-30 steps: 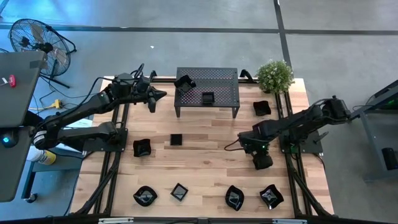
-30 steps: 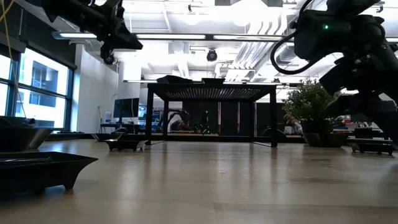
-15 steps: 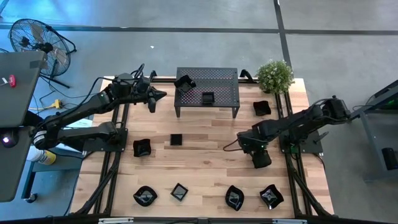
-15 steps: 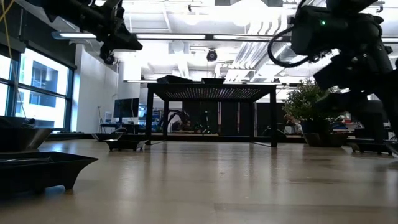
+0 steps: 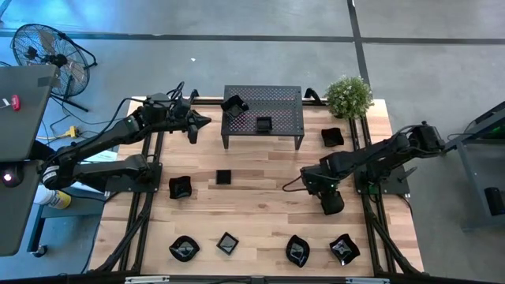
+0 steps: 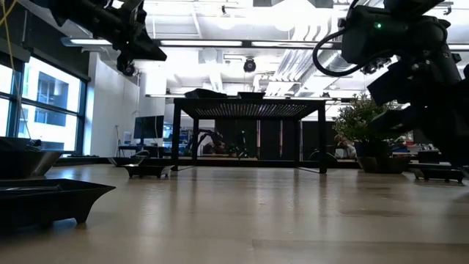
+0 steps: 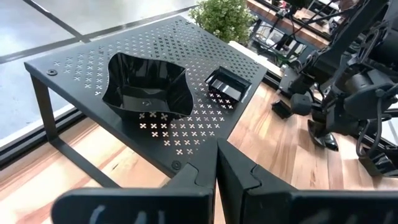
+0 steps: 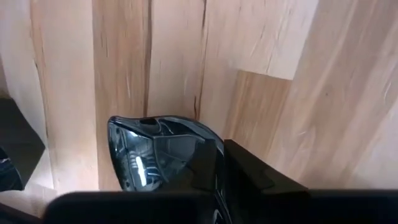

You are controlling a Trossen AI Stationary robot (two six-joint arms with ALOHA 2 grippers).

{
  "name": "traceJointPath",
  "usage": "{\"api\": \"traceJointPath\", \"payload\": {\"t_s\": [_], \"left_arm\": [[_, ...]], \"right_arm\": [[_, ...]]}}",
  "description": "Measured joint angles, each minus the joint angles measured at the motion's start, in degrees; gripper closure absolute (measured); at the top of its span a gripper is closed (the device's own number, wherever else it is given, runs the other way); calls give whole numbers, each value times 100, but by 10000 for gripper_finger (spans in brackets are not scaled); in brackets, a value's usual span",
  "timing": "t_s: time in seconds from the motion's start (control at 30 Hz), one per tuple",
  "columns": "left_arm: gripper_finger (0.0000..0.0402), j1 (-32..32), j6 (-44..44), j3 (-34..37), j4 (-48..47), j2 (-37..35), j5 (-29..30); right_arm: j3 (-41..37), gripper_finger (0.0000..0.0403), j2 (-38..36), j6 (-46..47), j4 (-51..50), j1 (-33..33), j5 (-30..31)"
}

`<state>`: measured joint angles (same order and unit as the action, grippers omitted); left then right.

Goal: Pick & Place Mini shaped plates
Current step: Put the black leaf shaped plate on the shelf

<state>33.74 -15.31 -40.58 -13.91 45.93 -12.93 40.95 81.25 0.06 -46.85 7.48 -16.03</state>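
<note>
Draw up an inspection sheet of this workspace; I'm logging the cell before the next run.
Surface: wooden table, no spills seen.
Job's things: two rack plates on the rack; seven loose plates spread over the table; one held plate.
Clutter: plant on a far table corner.
End effectors: left end effector shut and empty, beside the rack; right end effector shut on the held plate, above the table.
Cables: black cable looping off the right arm; yellow cable on the floor.
Surroundings: fan on the floor.
</note>
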Motion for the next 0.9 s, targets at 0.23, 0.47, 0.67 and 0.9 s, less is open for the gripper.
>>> {"api": "traceJointPath", "payload": {"t_s": [0.23, 0.47, 0.67, 0.9], "left_arm": [[401, 0, 0, 0, 6, 0, -1], [401, 0, 0, 0, 50, 0, -3], [401, -1, 1, 0, 50, 0, -7], [401, -1, 48, 0, 47, 0, -32]], "right_arm": [[133, 397, 0, 472, -43, -205, -263], [660, 401, 0, 932, -62, -354, -409], [1216, 401, 0, 1069, -341, -373, -386], [922, 353, 8, -79, -780, -313, -213]]}}
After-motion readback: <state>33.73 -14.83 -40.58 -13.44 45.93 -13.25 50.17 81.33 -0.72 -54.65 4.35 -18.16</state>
